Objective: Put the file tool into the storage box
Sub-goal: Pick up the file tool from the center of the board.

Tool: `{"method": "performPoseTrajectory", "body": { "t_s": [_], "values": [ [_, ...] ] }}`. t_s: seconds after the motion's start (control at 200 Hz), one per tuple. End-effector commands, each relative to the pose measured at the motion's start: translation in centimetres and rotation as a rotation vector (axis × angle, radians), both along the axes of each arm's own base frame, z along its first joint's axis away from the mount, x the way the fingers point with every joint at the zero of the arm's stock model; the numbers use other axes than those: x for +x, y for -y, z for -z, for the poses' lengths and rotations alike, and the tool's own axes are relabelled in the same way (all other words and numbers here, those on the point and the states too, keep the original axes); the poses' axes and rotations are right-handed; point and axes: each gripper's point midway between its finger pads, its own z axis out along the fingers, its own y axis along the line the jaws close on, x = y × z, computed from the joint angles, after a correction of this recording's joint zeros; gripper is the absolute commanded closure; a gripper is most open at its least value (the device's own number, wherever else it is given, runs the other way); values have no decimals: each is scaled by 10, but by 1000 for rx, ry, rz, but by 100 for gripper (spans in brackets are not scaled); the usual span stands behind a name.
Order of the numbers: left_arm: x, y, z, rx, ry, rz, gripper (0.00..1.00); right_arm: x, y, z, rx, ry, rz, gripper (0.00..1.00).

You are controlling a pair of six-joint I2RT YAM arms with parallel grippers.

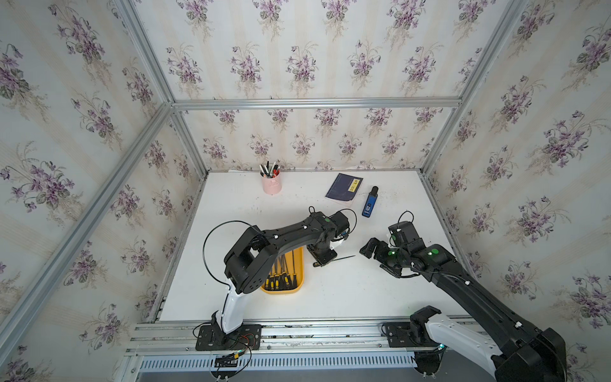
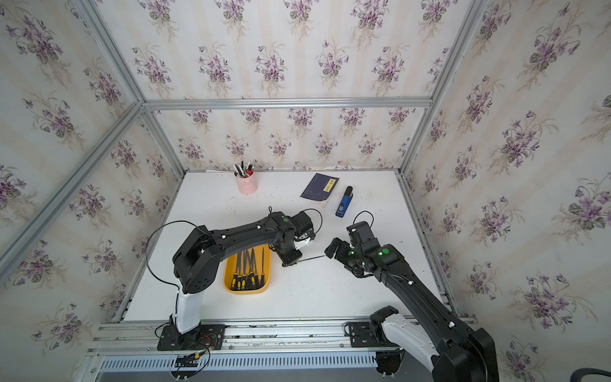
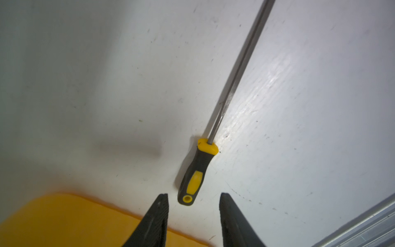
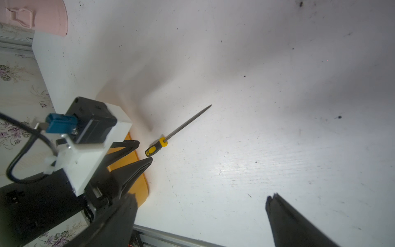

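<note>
On the white table (image 1: pixel 330 297), just beside the storage box (image 1: pixel 299 285), lies the file tool (image 3: pixel 194 173). The end of its yellow and black handle sits between the fingers of the left gripper (image 3: pixel 193 202). The fingers are partly open and hold nothing. The right gripper (image 4: pixel 201 198) is wide open and empty, near the file's thin tip. Other files (image 2: pixel 246 274) lie in the box.

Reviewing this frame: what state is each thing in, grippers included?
Box: holds other files.
File: lying flat beside the box, ungripped.
Left gripper: open, at the file's handle end.
Right gripper: open, empty.
Pen cup: upright, holding pens.
Booklet: closed, flat.
Blue device: lying flat.
</note>
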Motion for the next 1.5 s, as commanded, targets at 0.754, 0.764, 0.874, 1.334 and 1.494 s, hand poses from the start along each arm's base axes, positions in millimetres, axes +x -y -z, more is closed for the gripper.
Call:
{"method": "performPoseTrajectory", "body": {
  "t_s": [0.754,0.764,0.874,1.334,1.494],
  "values": [
    [-4,1,21,31,-51,-12,86,-3,6,6,-37,-11,-2,0],
    [-3,2,20,28,-50,-12,87,-2,6,6,-37,-11,-1,0],
    [-7,12,-3,-37,-70,-20,88,6,2,-1,-21,19,4,0],
    [-31,43,-66,-286,-209,-113,88,59,-10,-38,156,139,123,14],
    [-32,46,-74,-303,-218,-121,88,66,-19,-25,176,106,107,24]
  ]
}}
